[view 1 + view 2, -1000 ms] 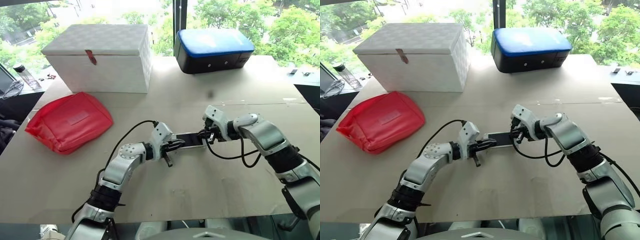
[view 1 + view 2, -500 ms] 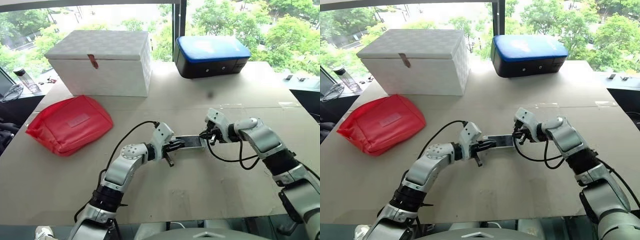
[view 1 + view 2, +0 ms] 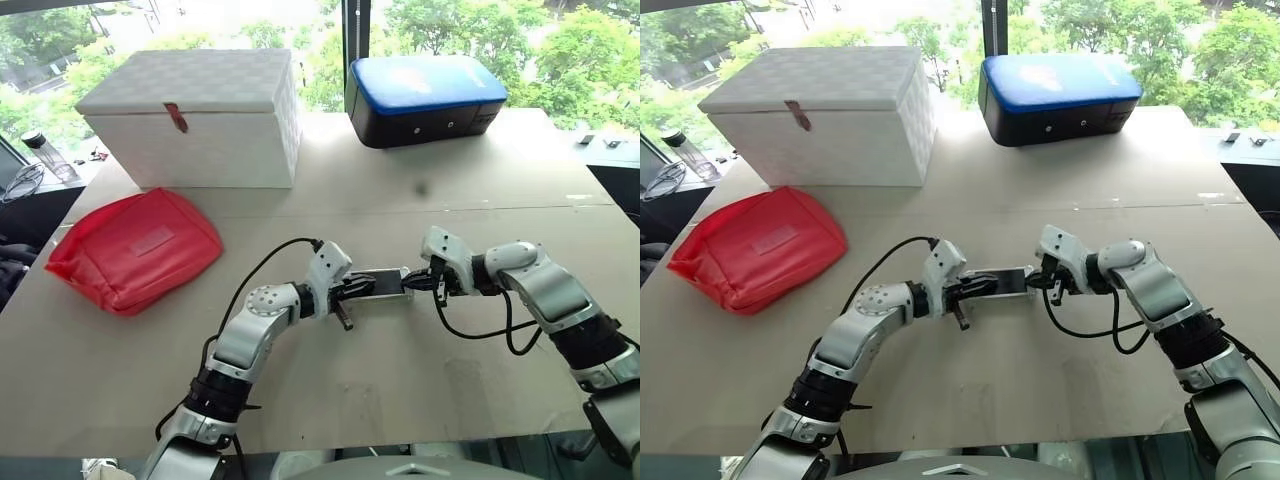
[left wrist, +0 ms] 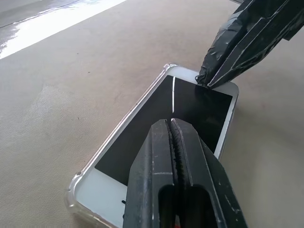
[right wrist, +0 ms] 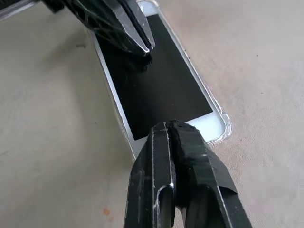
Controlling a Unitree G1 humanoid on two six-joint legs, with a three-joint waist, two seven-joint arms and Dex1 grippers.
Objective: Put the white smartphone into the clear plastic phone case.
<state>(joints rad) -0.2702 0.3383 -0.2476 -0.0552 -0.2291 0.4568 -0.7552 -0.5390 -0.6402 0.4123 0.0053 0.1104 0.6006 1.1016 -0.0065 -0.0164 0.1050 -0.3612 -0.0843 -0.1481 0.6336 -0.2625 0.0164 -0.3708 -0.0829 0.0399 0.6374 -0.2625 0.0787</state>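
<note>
Right gripper drawn back to white smartphone's end, both grippers pressed together, left gripper over screen, on tan table, windows behind.

Beige worktop before a daylit window with green trees beyond; a dark vertical window post stands behind the worktop's far edge.

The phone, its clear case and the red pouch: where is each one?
white smartphone (image 4: 175,114), left wrist view, black screen.
clear plastic phone case (image 4: 73,192), left wrist view, transparent corner rim.
red pouch (image 3: 135,245), left eye view, top face.
</note>
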